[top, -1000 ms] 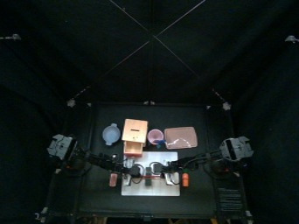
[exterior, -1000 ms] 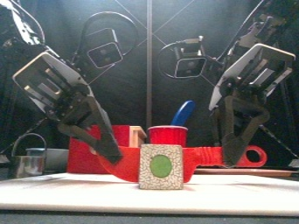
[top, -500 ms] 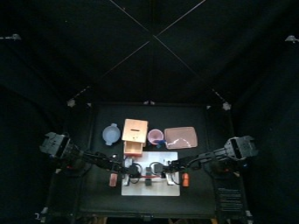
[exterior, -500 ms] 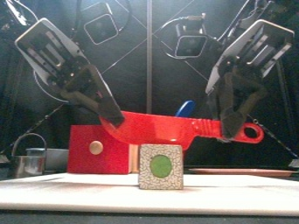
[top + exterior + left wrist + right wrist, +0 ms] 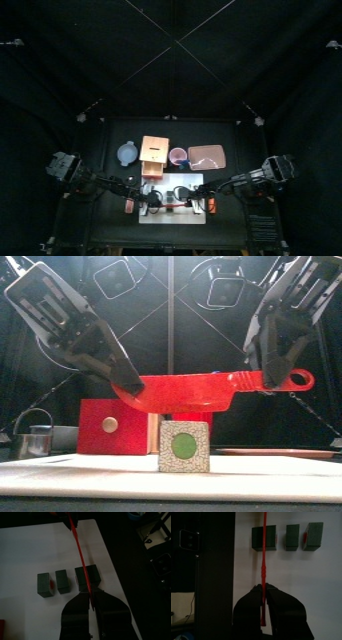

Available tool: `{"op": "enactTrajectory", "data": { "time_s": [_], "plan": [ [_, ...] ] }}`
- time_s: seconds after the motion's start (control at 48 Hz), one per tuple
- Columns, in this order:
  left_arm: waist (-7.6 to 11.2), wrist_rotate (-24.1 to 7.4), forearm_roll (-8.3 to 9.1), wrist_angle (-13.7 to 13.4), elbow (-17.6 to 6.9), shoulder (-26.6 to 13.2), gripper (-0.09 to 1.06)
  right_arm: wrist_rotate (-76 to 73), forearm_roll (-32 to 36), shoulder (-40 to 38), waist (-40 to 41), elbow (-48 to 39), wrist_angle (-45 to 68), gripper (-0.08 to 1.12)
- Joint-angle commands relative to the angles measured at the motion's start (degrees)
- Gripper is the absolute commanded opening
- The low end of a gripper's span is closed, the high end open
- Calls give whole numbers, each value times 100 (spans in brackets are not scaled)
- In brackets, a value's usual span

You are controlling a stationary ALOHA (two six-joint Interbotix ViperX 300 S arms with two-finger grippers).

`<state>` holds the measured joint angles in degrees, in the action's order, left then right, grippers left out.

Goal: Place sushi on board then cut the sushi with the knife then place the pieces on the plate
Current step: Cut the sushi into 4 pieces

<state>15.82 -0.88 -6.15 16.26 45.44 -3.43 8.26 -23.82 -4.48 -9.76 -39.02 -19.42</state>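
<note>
A red toy knife [image 5: 201, 389] hangs level above the white board [image 5: 80, 471]. My left gripper [image 5: 131, 388] is shut on its blade end and my right gripper [image 5: 278, 378] is shut on its handle end by the ring. Under it stands a dark green sushi piece [image 5: 186, 446] with a green centre. The left wrist view shows three pieces [image 5: 62, 582] in a row on the board, and the knife's [image 5: 79, 547] thin edge runs over the largest one [image 5: 89, 579]. In the right wrist view the knife [image 5: 264, 552] crosses the end piece [image 5: 265, 538].
Behind the board stand the wooden box with a red drawer front [image 5: 155, 155], the blue-grey bowl [image 5: 126, 153], the red cup [image 5: 178, 155] and the pink tray [image 5: 207, 156]. A metal pail [image 5: 34, 443] sits at the far left. A small orange-red toy [image 5: 130, 204] lies left of the board.
Both grippers have lifted the knife, from down behind the sushi piece to just above its top. The sushi pieces have stayed in place.
</note>
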Motion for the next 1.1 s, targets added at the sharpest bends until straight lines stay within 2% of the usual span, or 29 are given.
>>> {"op": "enactTrajectory", "data": {
  "time_s": [0.021,0.25,0.375,0.438,0.729,0.958,1.104],
  "plan": [
    [9,-18,0,44,-185,53,36,26,-18,-105,26,70,202,35],
    [44,-18,-53,44,-167,53,36,26,-79,9,0,62,299,35],
    [70,-18,-237,44,-132,53,36,26,-105,70,0,62,299,35],
    [79,-18,-272,44,-114,53,36,26,-105,105,0,62,299,35],
    [88,-9,-281,44,-88,18,36,26,-132,237,0,88,308,35],
    [193,-9,-272,44,-132,-272,36,26,-316,413,-26,105,325,35],
    [202,-9,-387,44,-141,-378,36,26,-404,624,-35,123,439,35]
  ]
}}
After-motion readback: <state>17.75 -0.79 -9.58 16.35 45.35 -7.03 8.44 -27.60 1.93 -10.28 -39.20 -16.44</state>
